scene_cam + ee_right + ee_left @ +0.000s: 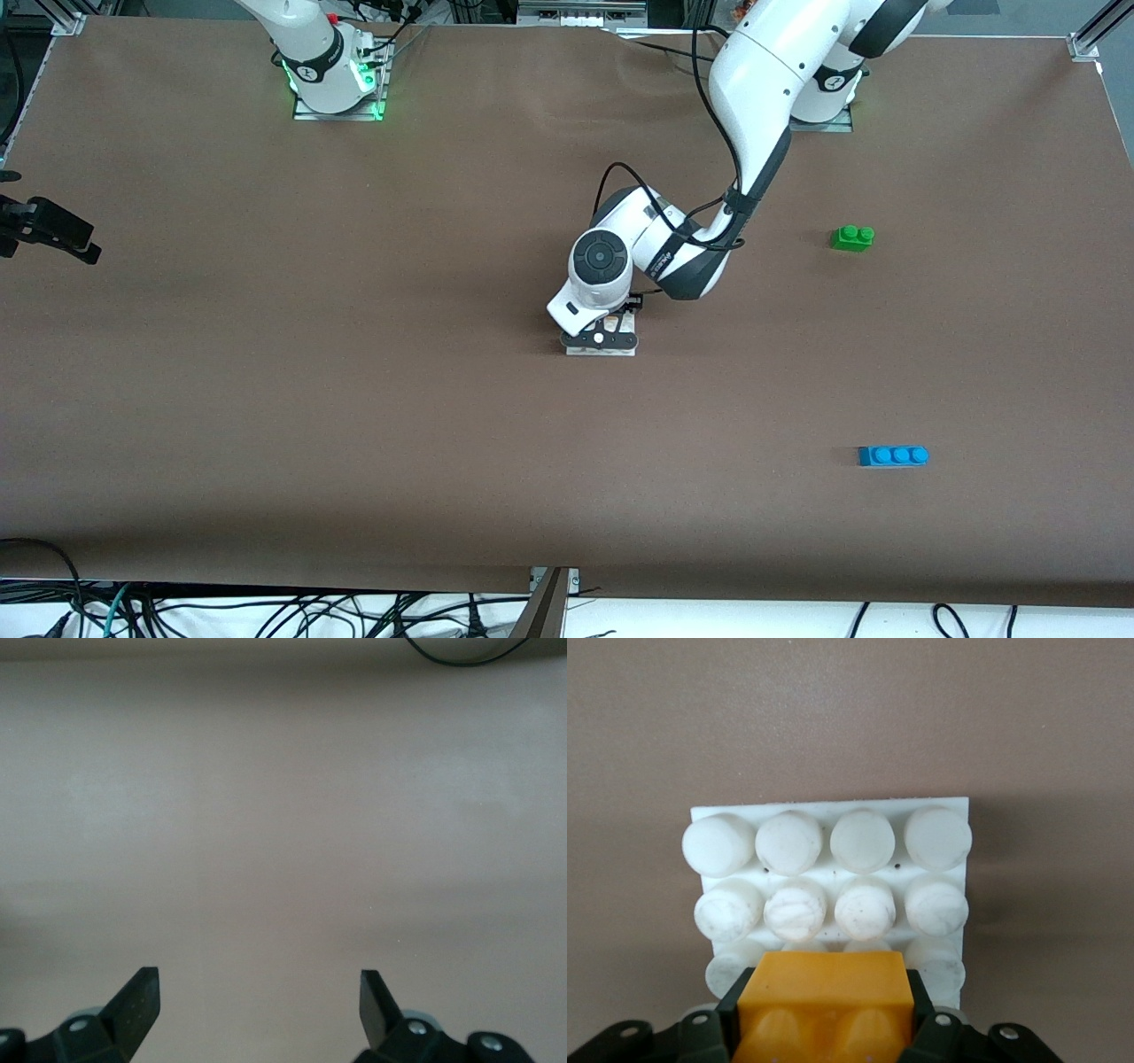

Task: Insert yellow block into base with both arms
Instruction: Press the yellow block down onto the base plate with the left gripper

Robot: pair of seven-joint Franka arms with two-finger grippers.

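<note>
Yellow block: small orange-yellow plastic brick (824,1005), long axis parallel to base's stud rows, over base's edge rows.
Base: flat white studded plate (833,873), mid-worktop (266,399).
Left gripper (826,1028): clamped on yellow block.
Right gripper (257,1001): fingers spread, empty, over bare worktop.

1. Both arms are glossy white shells with black joint sections.
2. The left arm (762,80) carries a black cable looping along its forearm, and its wrist ends in a round dark-grey cap.
3. The left gripper (601,339) is black, with silver screws on its finger mounts.
4. The right arm (306,44) has a black ring mark and a green glow at its base.
5. The right gripper (259,1005) has black wedge-shaped fingers with silver screws.
</note>
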